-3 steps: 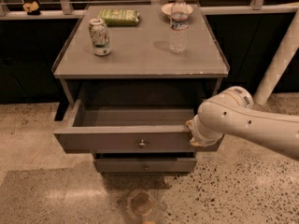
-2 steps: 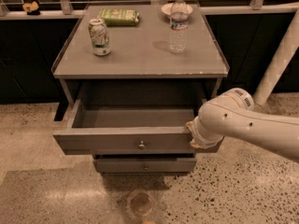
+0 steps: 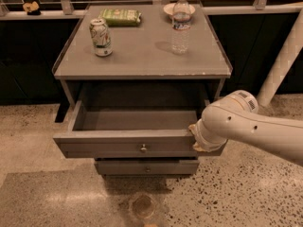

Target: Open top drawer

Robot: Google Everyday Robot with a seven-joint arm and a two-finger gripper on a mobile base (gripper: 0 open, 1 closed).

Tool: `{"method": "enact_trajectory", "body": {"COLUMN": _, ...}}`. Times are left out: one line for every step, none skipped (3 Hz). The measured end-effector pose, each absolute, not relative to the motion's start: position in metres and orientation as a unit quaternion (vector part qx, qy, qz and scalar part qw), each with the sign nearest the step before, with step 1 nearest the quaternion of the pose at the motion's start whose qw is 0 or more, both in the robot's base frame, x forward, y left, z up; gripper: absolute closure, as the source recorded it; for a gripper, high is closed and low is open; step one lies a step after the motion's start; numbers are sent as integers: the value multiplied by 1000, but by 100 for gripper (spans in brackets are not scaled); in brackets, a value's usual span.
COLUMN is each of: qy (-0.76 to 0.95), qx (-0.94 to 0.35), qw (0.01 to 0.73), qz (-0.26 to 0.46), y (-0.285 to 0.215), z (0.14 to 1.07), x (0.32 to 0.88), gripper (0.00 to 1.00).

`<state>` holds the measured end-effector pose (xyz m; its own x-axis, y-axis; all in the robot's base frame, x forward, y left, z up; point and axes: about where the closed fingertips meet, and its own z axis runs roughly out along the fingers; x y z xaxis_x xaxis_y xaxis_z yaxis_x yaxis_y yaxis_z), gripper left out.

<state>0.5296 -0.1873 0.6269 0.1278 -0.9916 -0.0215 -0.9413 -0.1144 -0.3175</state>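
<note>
The top drawer (image 3: 104,148) of the grey cabinet is pulled well out. Its inside (image 3: 135,119) shows bare. The flat front panel carries a small round metal knob (image 3: 143,148) at its centre. My white arm (image 3: 246,126) reaches in from the right. Its wrist end with the gripper (image 3: 195,137) rests at the right end of the drawer's front panel, against its top edge. The wrist hides the gripper's tip.
A narrower grey drawer (image 3: 147,167) sits closed below. On the cabinet top (image 3: 142,56) stand a soda can (image 3: 101,37), a water bottle (image 3: 180,25), a green bag (image 3: 120,16) and a bowl (image 3: 170,8). A white post (image 3: 281,65) leans at the right. Speckled floor lies in front.
The drawer front and my wrist have come slightly further out toward the camera. Nothing else has moved.
</note>
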Motion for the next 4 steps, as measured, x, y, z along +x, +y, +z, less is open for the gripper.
{"method": "enact_trajectory", "body": {"qy": 653, "qx": -740, "qw": 126, "qz": -96, "y": -187, "z": 626, "x": 523, "gripper": 100}}
{"method": "enact_trajectory", "body": {"qy": 653, "qx": -740, "qw": 126, "qz": -96, "y": -187, "z": 626, "x": 523, "gripper": 100}}
{"method": "enact_trajectory", "body": {"qy": 654, "qx": -741, "qw": 121, "qz": -91, "y": -187, "z": 628, "x": 525, "gripper": 100}}
{"method": "enact_trajectory", "body": {"qy": 654, "qx": -744, "qw": 112, "qz": -81, "y": -188, "z": 627, "x": 522, "gripper": 100}}
